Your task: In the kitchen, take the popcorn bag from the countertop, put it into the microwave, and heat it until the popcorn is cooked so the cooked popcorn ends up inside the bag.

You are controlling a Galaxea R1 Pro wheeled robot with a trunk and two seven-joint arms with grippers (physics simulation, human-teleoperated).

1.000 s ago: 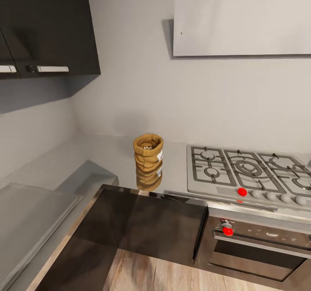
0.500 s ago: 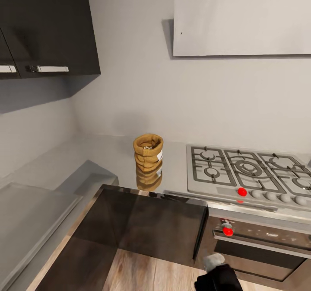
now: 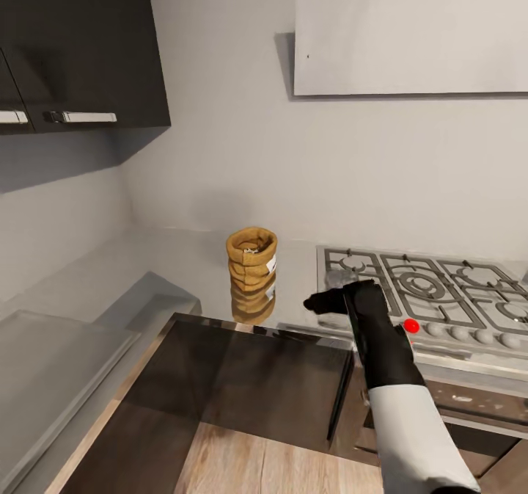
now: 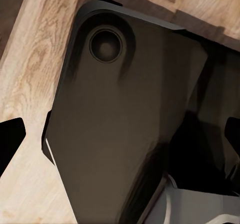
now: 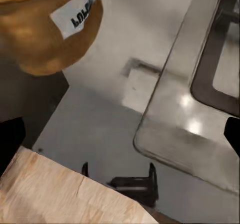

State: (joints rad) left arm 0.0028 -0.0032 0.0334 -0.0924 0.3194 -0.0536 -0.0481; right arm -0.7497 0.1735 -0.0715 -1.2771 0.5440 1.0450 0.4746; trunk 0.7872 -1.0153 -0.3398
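The tan popcorn bag (image 3: 251,259) stands upright on the steel-grey countertop (image 3: 176,266), just left of the gas hob. Pale popcorn bits (image 3: 251,249) show inside its rolled rim. My right gripper (image 3: 323,302) hovers at counter height to the bag's right, over the hob's front left corner, and points toward the bag without touching it. In the right wrist view the bag (image 5: 45,29) and its white label (image 5: 75,12) are close ahead, and the right gripper (image 5: 120,139) is open with nothing in it. My left gripper (image 4: 120,139) is open over the wood floor. The microwave is out of view.
The gas hob (image 3: 433,288) with one red knob lies right of the bag, above a dark steel oven (image 3: 455,413). Dark upper cabinets (image 3: 81,46) hang at the left and a grey hood (image 3: 411,35) at the right. A dark cabinet front (image 3: 257,384) sits below the counter edge.
My right arm has risen from the picture's bottom edge to counter height beside the hob's left front corner, nearer the bag. The bag has not moved.
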